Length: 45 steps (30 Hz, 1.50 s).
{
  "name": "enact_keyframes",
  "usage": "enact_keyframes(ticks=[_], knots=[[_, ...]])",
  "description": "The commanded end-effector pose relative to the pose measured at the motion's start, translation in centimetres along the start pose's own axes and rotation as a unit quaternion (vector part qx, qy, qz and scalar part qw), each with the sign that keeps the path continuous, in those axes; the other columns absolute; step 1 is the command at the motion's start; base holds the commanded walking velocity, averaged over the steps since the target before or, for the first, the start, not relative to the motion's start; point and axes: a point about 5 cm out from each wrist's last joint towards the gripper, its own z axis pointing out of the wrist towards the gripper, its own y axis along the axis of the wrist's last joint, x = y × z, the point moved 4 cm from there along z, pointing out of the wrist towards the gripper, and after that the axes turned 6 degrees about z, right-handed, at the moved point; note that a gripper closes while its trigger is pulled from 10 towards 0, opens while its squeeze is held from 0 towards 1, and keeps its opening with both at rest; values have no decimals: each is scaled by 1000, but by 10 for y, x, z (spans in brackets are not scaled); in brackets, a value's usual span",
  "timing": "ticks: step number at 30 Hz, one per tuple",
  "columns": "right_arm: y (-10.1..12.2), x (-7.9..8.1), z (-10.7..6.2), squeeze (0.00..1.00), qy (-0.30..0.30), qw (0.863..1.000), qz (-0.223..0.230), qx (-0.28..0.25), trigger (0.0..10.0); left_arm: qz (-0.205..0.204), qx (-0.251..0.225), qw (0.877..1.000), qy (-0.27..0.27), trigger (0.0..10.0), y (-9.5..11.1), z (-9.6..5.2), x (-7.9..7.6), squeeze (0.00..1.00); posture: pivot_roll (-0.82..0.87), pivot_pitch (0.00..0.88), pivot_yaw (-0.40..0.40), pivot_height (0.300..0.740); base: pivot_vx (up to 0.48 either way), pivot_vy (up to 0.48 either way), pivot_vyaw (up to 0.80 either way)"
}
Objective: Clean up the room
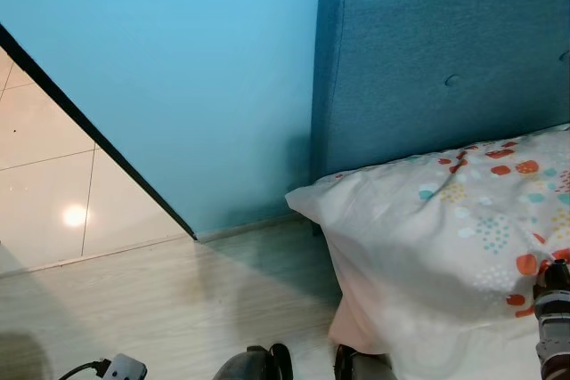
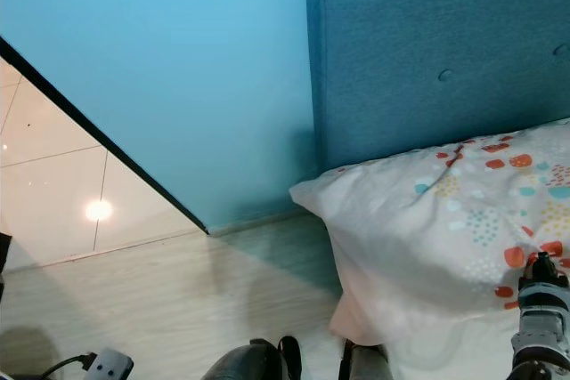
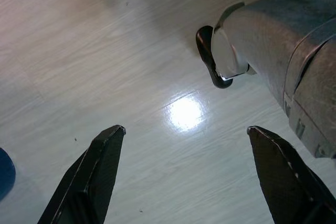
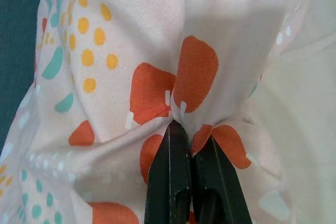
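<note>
A white pillow (image 1: 445, 229) printed with orange, teal and yellow spots lies on the bed against the blue upholstered headboard (image 1: 436, 51). My right gripper (image 4: 190, 145) is shut on a pinched fold of the pillow's fabric (image 4: 184, 93); its arm (image 2: 540, 327) shows at the lower right of the head views. My left gripper (image 3: 186, 140) hangs open over the pale wooden floor (image 3: 105, 51), nothing between its fingers (image 3: 100, 166).
A light blue wall (image 1: 178, 68) rises behind the bed. The wooden floor (image 1: 178, 309) runs left of the bed, with glossy white tiles (image 1: 53, 175) beyond a dark edge. A small white device with a cable (image 1: 120, 367) is mounted on my left arm. My legs (image 1: 258, 364) stand beside the bed corner.
</note>
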Motion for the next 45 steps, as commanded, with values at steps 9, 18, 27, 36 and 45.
enact_keyframes(ticks=[9, 18, 27, 36, 45], knots=[[27, -18, -1, 1000, -60, 993, -98, -16, 10000, -3, 10, 1000, -8, 10000, 5, 10, -5, 0, 180, 347, 114, 739, 0, 0, 0], [29, -46, -8, 1000, -208, 952, -221, 38, 10000, -30, 4, 1000, -4, 10000, 37, 42, -6, 0, 106, 193, 60, 739, 0, 0, 0], [-7, -35, -10, 1000, -159, 951, -258, 55, 10000, -64, 21, 997, 20, 10000, 43, 52, -2, 0, 48, 99, 45, 739, 0, 0, 0], [-131, 61, -25, 0, 83, 949, -256, 165, 10000, -122, 35, 989, 72, 10000, 58, 66, 0, 0, 10, 0, 27, 724, 0, 0, 0], [-153, 79, -32, 0, 117, 938, -273, 182, 10000, -158, 44, 981, 105, 10000, 57, 66, 8, 0, 15, 0, 17, 709, 0, 0, 0]])
